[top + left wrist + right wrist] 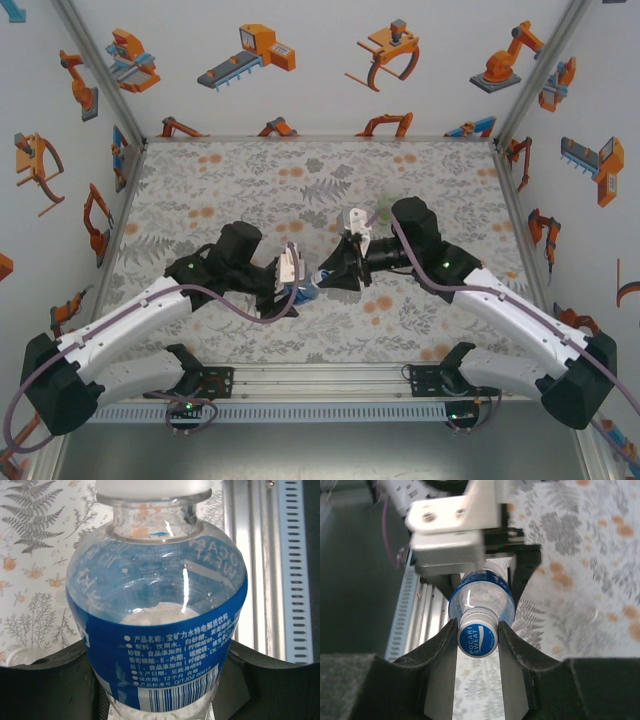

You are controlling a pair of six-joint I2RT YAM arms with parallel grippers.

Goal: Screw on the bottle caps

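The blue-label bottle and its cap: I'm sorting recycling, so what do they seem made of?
The blue-label bottle looks like thin clear plastic, glossy: the pattern of the table shows through its neck and bright highlights streak it. Its label seems a shiny printed film, likely plastic. The cap looks like opaque white plastic, smooth, with a blue printed top.

Bright, even light is falling overhead, casting only faint shadows. A vertical glare streak is shining down the blue-label bottle [165, 645]; above it the cap [152, 487] is washing out white. In the right wrist view, the tablecloth [580, 580] right of the bottle is blurring.
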